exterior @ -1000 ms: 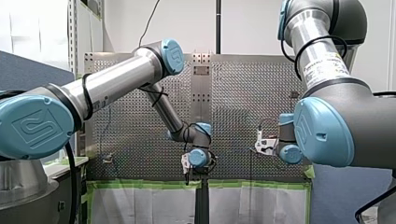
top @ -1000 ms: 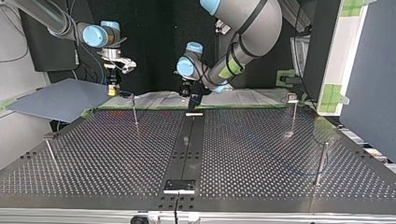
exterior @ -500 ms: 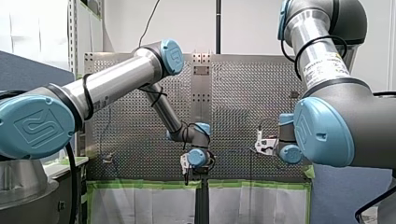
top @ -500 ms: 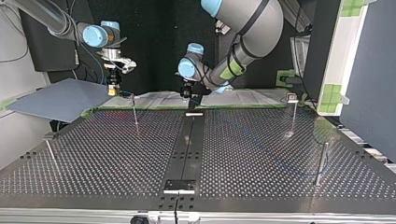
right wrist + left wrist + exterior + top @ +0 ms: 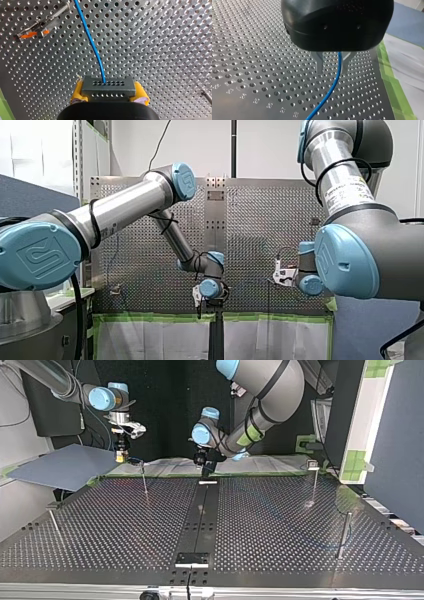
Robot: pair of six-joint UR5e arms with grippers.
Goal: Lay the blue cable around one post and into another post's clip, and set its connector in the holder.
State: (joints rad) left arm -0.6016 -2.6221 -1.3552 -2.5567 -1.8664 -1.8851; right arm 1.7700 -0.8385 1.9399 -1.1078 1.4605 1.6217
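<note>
Our right gripper [image 5: 109, 93] clamps the connector [image 5: 107, 87], the blue cable [image 5: 91, 42] running ahead of it and loosely between the parted fingers [image 5: 320, 63] of our left gripper [image 5: 332, 70], so we fear slack could let it slip out sideways.

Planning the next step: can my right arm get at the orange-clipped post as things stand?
Probably yes: the post stands near my right gripper with only bare table between, though the gripper is shut on the connector.

Perforated table [image 5: 125, 530]; green tape [image 5: 397, 95] along its edge; white sheet [image 5: 409, 65] beyond tape; grey-blue panel [image 5: 65, 467] at top view's left.
</note>
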